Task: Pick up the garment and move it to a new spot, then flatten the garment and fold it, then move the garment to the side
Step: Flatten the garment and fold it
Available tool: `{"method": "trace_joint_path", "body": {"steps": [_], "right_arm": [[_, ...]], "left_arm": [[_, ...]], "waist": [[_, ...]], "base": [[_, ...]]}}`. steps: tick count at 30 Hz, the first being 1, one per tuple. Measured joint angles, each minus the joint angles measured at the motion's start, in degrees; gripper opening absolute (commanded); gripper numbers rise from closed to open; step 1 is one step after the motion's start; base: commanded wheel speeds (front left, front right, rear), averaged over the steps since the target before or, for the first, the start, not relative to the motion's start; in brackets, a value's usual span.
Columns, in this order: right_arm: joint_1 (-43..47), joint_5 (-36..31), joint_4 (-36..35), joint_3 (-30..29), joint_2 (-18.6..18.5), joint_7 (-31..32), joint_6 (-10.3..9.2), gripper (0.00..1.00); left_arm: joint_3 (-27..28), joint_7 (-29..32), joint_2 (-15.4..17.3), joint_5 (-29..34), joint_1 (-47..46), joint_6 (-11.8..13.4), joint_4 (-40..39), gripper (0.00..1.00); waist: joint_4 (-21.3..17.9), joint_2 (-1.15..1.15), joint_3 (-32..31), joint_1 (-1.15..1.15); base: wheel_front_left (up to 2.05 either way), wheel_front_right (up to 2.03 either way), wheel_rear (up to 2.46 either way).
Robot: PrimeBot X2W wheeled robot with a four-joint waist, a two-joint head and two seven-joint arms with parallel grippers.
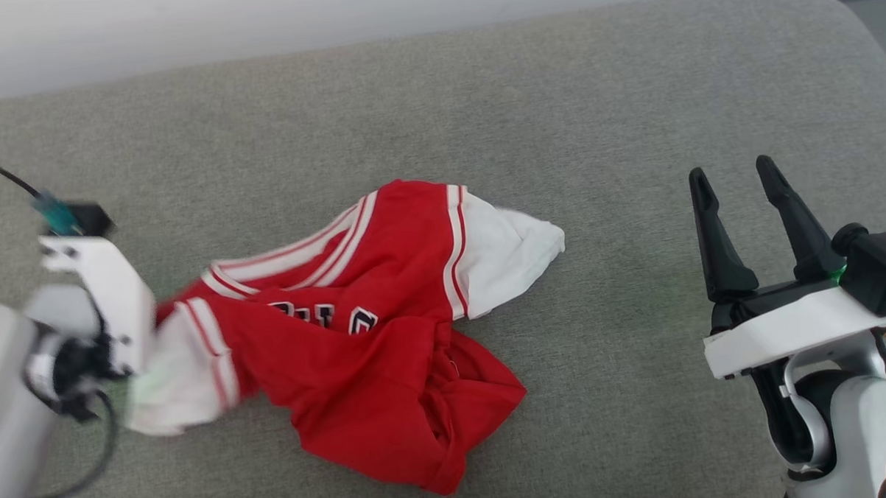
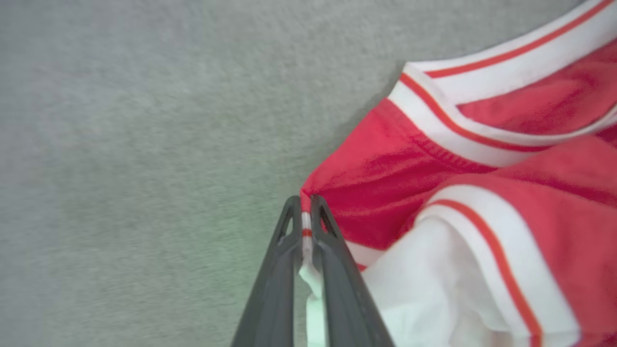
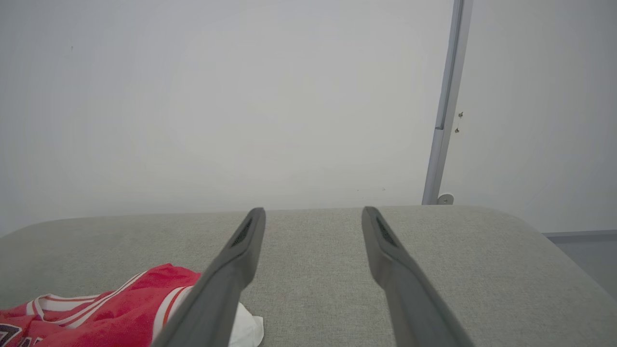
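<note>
The garment [image 1: 357, 333] lies crumpled on the grey cushion, red with white sleeves, striped trim and part of a black-and-white print showing. One white sleeve [image 1: 506, 254] points to the far right. In the left wrist view my left gripper [image 2: 306, 205] is shut on the garment's [image 2: 385, 173] striped sleeve edge, with cloth pinched between the fingers. In the head view the left arm's white wrist [image 1: 98, 290] covers those fingers at the garment's left end. My right gripper [image 1: 733, 169] stands open well to the right of the garment, holding nothing. Its fingers [image 3: 231, 270] partly hide the garment [image 3: 120, 308] in its own view.
The grey upholstered cushion [image 1: 556, 112] spreads wide, with bare fabric behind and to the right of the garment. Its right end is rounded [image 3: 540, 231]. A white wall [image 3: 217, 96] and a pale upright rail [image 3: 446, 106] stand behind it.
</note>
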Motion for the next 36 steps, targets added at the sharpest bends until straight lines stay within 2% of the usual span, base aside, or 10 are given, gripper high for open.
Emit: {"method": "trace_joint_path", "body": {"steps": [9, 14, 15, 16, 17, 19, 28, 32, 36], "right_arm": [[-0.8, -0.5, -0.6, 0.0, 0.0, 0.0, 0.0, 1.0], [-1.4, -0.5, -0.4, 0.0, 0.0, 0.0, 0.0, 1.0], [-1.5, -0.5, -0.3, 0.0, 0.0, 0.0, 0.0, 1.0], [-1.7, -0.5, -0.3, 0.1, 0.0, 0.0, 0.0, 1.0], [-1.8, -0.5, -0.2, 0.1, 0.0, 0.0, 0.0, 1.0], [-1.8, -0.5, -0.2, 0.1, 0.0, 0.0, 0.0, 1.0], [-1.7, -0.5, -0.3, -0.5, -0.1, 0.1, 0.0, 1.0], [-1.1, -0.5, -0.5, -0.6, -0.1, 0.5, 0.0, 1.0], [-0.6, -0.6, -0.8, -0.9, -0.1, 0.8, 0.0, 1.0]], "left_arm": [[-1.0, -8.1, 5.7, 7.3, -6.0, -3.3, 1.5, 0.0], [-0.4, -13.3, 4.5, 7.7, -7.4, -3.7, 4.8, 0.0], [-0.4, -14.2, 4.1, 7.7, -7.4, -3.8, 5.5, 0.14], [-0.3, -14.6, 3.9, 7.6, -7.4, -3.8, 6.4, 0.34], [-0.3, -15.0, 3.7, 7.6, -7.5, -3.8, 7.1, 0.61], [0.2, -15.3, 3.2, 6.9, -8.0, -4.0, 8.0, 1.0], [2.3, -7.7, 2.0, 0.9, -9.3, -3.2, 7.2, 1.0], [2.6, -3.3, 1.5, -0.8, -8.6, -1.1, 2.5, 1.0], [1.8, 2.3, 0.9, -2.6, -6.3, 1.9, -5.1, 1.0]], "waist": [[0.6, 0.0, 1.4, 0.0], [0.8, 0.0, 2.0, 0.0], [0.8, 0.0, 2.1, 0.0], [0.8, 0.0, 2.2, 0.0], [0.7, 0.0, 2.2, 0.0], [0.7, 0.0, 2.2, 0.0], [1.3, 0.0, 1.2, 0.0], [1.6, 0.0, 0.5, 0.0], [2.0, 0.0, -0.2, 0.0]], "base": [[0.0, 0.0, 0.0], [0.0, 0.0, 0.0], [0.0, 0.0, 0.0], [0.0, 0.0, 0.0], [0.0, 0.0, 0.0], [0.0, 0.0, 0.0], [0.0, 0.0, 0.0], [0.0, 0.0, 0.0], [0.0, 0.0, 0.0]]}}
